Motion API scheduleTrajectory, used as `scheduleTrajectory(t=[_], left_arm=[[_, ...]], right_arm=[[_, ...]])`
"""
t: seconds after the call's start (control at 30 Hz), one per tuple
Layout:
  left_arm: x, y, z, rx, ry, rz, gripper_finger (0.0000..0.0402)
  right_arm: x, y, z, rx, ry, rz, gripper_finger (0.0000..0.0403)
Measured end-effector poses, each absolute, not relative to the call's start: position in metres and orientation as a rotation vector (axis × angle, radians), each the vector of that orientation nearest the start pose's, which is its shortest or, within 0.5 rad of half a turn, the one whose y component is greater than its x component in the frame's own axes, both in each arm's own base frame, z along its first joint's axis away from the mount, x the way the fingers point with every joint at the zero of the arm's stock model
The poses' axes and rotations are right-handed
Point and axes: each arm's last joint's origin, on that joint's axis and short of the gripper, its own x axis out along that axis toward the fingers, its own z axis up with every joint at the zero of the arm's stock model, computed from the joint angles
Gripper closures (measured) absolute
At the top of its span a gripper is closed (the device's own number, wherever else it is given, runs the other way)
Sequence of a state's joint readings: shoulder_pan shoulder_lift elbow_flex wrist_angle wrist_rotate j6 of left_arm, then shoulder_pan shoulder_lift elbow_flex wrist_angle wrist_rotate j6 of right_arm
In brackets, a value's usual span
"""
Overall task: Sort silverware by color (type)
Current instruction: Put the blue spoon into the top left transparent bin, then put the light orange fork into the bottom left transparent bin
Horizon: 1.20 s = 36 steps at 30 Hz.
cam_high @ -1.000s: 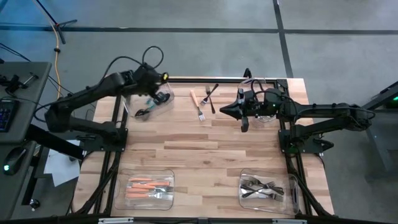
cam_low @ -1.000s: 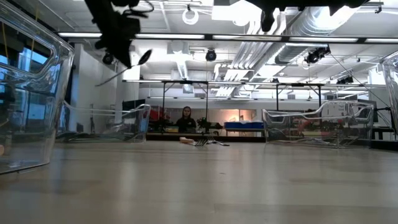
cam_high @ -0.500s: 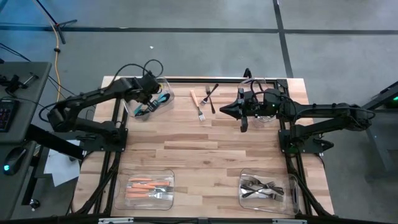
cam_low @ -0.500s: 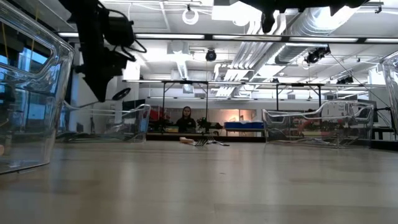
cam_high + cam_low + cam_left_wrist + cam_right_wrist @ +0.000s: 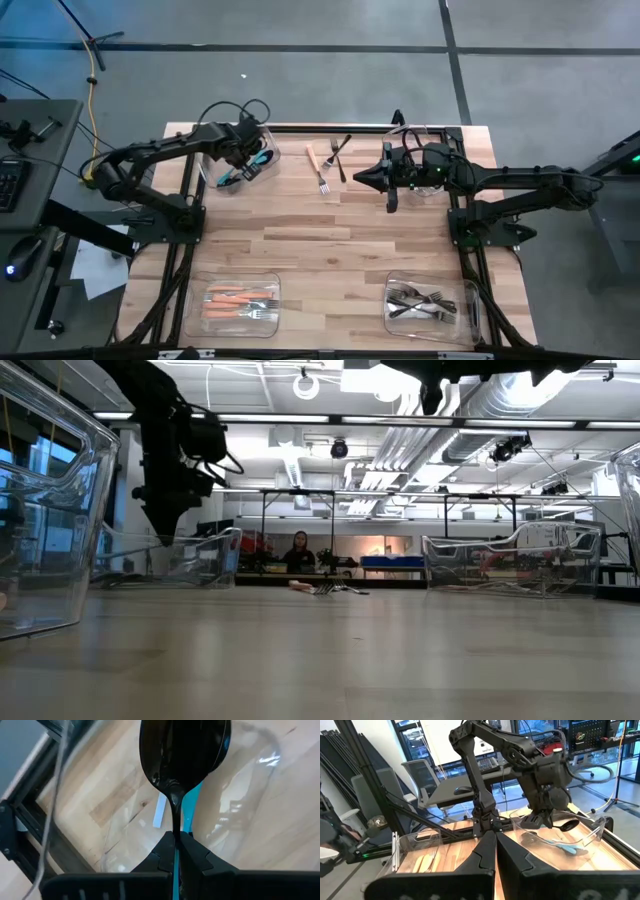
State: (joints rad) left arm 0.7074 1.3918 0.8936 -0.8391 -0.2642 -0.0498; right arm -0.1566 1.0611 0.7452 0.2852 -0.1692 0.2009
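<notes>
My left gripper (image 5: 238, 168) is shut on a spoon (image 5: 182, 750) with a black bowl and a teal handle. It holds the spoon low over the clear far-left bin (image 5: 262, 175). Another teal-handled piece (image 5: 561, 846) lies flat on that bin's floor. My right gripper (image 5: 391, 200) is shut on nothing and hovers level above the table's far right part. An orange-handled fork (image 5: 318, 165) and a black fork (image 5: 341, 153) lie flat on the wood at the far middle. My left gripper pinches the spoon's thin neck (image 5: 175, 826), just behind the bowl, between its two fingers. The fingers slant steeply down and lie along the spoon. The bowl (image 5: 568, 826) sticks out ahead of the fingertips, within the bin's walls; whether it touches the bin, I cannot tell.
A near-left bin (image 5: 200, 292) holds orange-handled pieces. A near-right bin (image 5: 470, 310) holds dark ones. Another clear bin (image 5: 432, 130) stands at the far right under my right arm. The table's middle is bare wood. A person (image 5: 299, 550) sits in the room beyond.
My left gripper has come down with the spoon toward the far-left bin, shifted toward the table's left edge and tipped to point more steeply down. The spoon was high above the bin and is now low within its walls. The gripper stayed shut throughout.
</notes>
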Motion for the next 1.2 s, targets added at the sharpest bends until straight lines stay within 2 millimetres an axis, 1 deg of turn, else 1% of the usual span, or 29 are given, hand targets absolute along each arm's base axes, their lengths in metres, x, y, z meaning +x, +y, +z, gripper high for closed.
scheduleTrajectory(t=[0.2, 0.43, 0.57, 0.77, 0.87, 0.93, 1.03, 1.1, 1.2], left_arm=[[0.180, 0.164, 0.194, -0.358, 1.384, 0.841, 0.0398], [0.180, 0.163, 0.193, -0.381, 1.399, 0.827, 0.0373], [0.179, 0.162, 0.192, -0.390, 1.413, 0.830, 0.0349], [0.178, 0.162, 0.192, -0.391, 1.414, 0.830, 0.0298], [0.178, 0.162, 0.196, -0.389, 1.405, 0.832, 0.0274], [0.179, 0.162, 0.202, -0.387, 1.396, 0.833, 0.0261], [0.180, 0.164, 0.222, -0.380, 1.352, 0.841, 0.0248], [0.181, 0.165, 0.238, -0.380, 1.303, 0.854, 0.0243], [0.182, 0.164, 0.268, -0.389, 1.174, 0.878, 0.0241]], right_arm=[[0.237, -0.032, 0.311, 0.215, 0.036, 0.009, 0.0403], [0.237, -0.032, 0.311, 0.215, 0.036, 0.010, 0.0403], [0.237, -0.032, 0.311, 0.216, 0.037, 0.011, 0.0403], [0.237, -0.032, 0.311, 0.218, 0.037, 0.013, 0.0403], [0.237, -0.032, 0.311, 0.218, 0.036, 0.012, 0.0403], [0.237, -0.032, 0.311, 0.218, 0.037, 0.012, 0.0403], [0.237, -0.032, 0.311, 0.218, 0.036, 0.012, 0.0403], [0.237, -0.032, 0.311, 0.218, 0.036, 0.012, 0.0403], [0.237, -0.032, 0.311, 0.218, 0.036, 0.012, 0.0403]])
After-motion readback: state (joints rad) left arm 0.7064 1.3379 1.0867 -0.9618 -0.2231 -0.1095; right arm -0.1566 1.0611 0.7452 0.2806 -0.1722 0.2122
